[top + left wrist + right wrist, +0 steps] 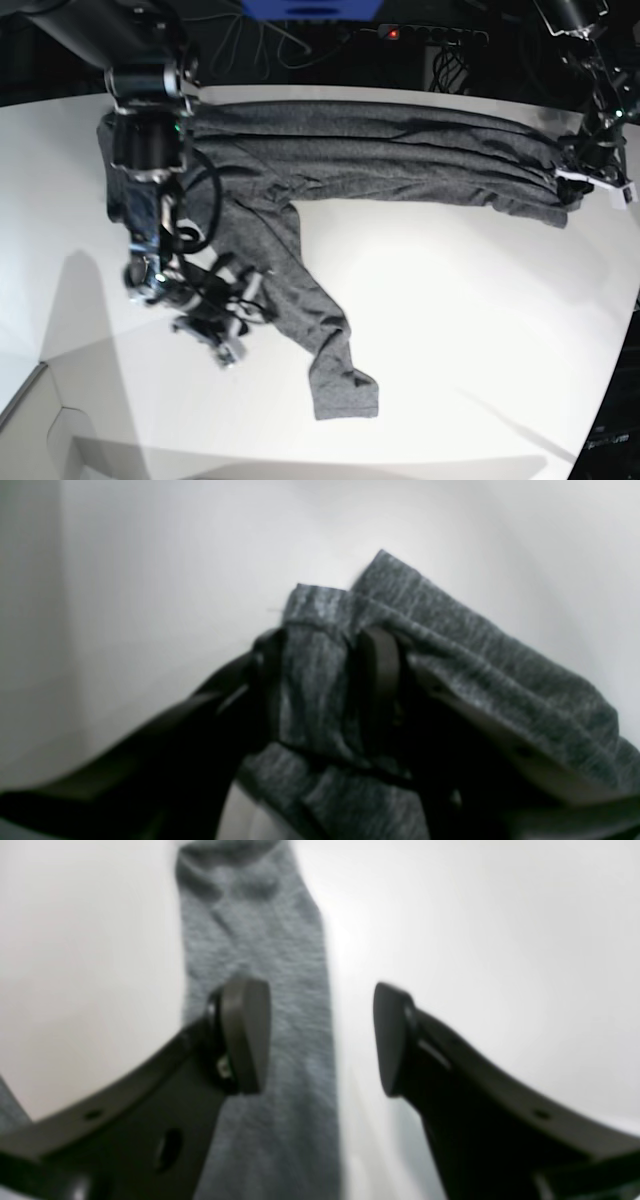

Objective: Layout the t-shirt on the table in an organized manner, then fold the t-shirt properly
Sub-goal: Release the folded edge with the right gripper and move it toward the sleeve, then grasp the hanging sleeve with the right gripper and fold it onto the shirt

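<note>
A dark-grey t-shirt (380, 155) lies stretched in a bunched band across the top of the white bench (470, 330), one long sleeve (320, 330) trailing down toward the lower centre of the base view. At the far right of that view the left end effector (325, 690) is clenched on a gathered hemmed edge of the cloth, folds bulging above its fingertips in the left wrist view. At centre left the right end effector (320, 1040) stands released, nothing between its pads, hovering just beside the sleeve, which runs up the middle of its own view.

The step in hand appears to be the layout: the body wants spreading flat before any fold. Judged from here, the free end effector should take an outer edge, not a bundle of layers, and draw it away from the held end so the wrinkles pull out.

Both wrist views are blurred. The collar and the other sleeve cannot be made out, and the right arm covers the shirt's upper left end.
</note>
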